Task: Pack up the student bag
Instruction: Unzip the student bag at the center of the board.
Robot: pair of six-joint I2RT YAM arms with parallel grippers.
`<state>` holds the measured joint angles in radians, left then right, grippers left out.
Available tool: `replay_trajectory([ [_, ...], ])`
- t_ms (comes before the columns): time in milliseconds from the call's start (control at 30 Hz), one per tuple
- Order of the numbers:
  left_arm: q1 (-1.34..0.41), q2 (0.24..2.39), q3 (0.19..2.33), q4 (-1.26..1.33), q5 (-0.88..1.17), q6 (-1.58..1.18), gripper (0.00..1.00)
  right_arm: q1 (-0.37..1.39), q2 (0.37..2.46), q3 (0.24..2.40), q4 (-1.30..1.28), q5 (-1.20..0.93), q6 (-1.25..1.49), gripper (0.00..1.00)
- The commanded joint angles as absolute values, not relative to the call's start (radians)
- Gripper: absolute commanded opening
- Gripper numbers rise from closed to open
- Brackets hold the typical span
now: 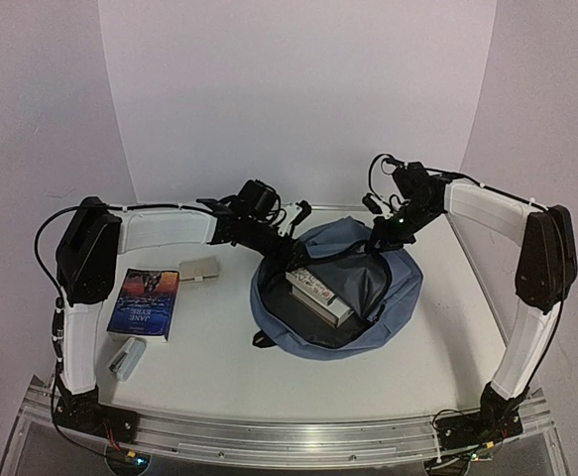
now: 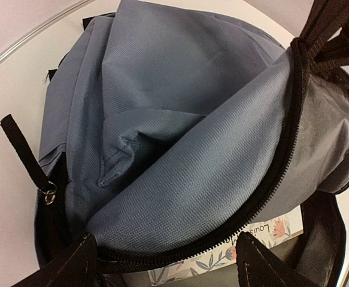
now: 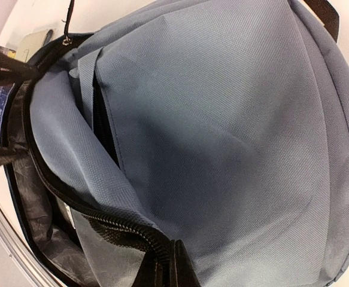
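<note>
The slate-blue student bag [image 1: 388, 297] lies open in the middle of the table, with a floral-covered book [image 1: 318, 293] lying inside its mouth. My left gripper [image 1: 290, 248] is at the bag's left rim, open. In the left wrist view its black fingertips [image 2: 66, 266] stand wide apart either side of the zipper edge [image 2: 270, 179], above the floral-covered book [image 2: 264, 233]. My right gripper [image 1: 383, 233] is at the bag's far rim. In the right wrist view the right gripper [image 3: 174, 269] is shut on the bag's zippered edge [image 3: 120, 227], holding the flap [image 3: 222, 119] up.
A blue Jane Eyre book [image 1: 145, 302] lies on the table to the left of the bag. A small beige case [image 1: 199, 268] is behind it and a white-grey item [image 1: 125, 357] is near the front left edge. A curved white backdrop stands behind.
</note>
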<state>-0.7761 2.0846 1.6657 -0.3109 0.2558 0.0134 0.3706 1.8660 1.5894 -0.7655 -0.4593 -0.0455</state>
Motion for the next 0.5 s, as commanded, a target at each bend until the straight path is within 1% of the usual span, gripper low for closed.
replay_trajectory([
  [0, -0.797, 2.069, 1.657, -0.293, 0.254, 0.070, 0.80, 0.370, 1.833, 1.628, -0.770, -0.431, -0.027, 0.00],
  [133, -0.798, 2.090, 1.692, -0.274, 0.155, 0.065, 0.81, 0.370, 1.821, 1.625, -0.770, -0.458, -0.027, 0.00],
  [300, -0.796, 2.168, 1.829, -0.319, -0.033, 0.051, 0.82, 0.370, 1.801, 1.613, -0.771, -0.460, -0.031, 0.01],
  [367, -0.790, 2.173, 1.848, -0.306, -0.053, 0.034, 0.81, 0.369, 1.795, 1.601, -0.771, -0.452, -0.037, 0.01],
  [467, -0.764, 2.162, 1.856, -0.272, -0.011, -0.012, 0.81, 0.369, 1.791, 1.585, -0.772, -0.437, -0.048, 0.01],
])
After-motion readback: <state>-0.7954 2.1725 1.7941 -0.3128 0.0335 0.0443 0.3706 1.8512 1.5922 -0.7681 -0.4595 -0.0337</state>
